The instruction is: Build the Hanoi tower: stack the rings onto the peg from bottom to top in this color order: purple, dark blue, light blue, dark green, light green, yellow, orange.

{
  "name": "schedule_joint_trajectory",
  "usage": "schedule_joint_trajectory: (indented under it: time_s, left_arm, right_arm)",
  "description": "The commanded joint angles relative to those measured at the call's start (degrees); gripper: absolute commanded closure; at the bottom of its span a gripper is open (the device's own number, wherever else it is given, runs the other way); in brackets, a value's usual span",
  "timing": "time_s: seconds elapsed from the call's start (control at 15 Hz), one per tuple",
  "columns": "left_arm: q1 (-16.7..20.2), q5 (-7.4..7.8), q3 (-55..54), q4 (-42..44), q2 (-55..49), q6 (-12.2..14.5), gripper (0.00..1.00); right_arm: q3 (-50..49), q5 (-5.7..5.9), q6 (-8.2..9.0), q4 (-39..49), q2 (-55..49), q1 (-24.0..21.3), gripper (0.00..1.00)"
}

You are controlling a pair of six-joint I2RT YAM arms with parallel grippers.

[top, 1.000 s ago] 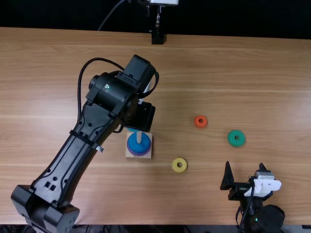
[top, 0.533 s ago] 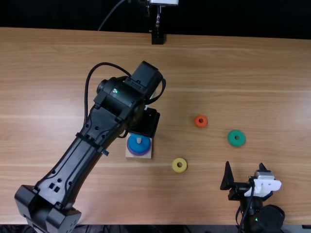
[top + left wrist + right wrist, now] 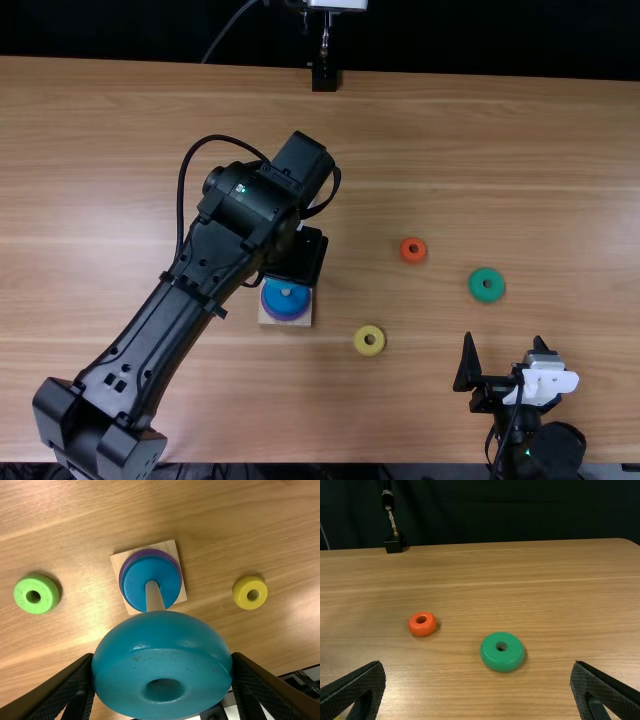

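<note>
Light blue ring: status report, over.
Left end effector gripping light blue ring near peg. Right end effector open, empty. No obstruction seen at peg.

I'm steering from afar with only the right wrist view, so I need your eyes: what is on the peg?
Observer: Two rings are on the peg: purple at the bottom, dark blue above it.

Operator: And what does the left tool hold?

Observer: The light blue ring, gripped between its two fingers.

Operator: Where is the light green ring?

Observer: Flat on the table, with the peg's base between it and the yellow ring.
</note>
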Motion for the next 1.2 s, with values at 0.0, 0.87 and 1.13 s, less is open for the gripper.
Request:
schedule_joint_trajectory:
  time_s: [0.0, 0.87, 1.13]
  left_arm:
    - [-0.8, 0.0, -1.12, 0.12, -1.78, -0.26, 1.0]
    - [-0.98, 0.11, -0.51, 0.54, 1.82, -0.15, 1.0]
    - [-0.89, 0.0, -0.42, 1.18, 2.87, -0.04, 1.0]
  right_arm:
    - [-3.98, 0.0, -0.2, -3.93, -0.73, -0.61, 0.0]
    - [-3.98, 0.0, -0.2, -3.93, -0.73, -0.61, 0.0]
    - [-3.98, 0.0, -0.2, -3.93, -0.73, -0.61, 0.0]
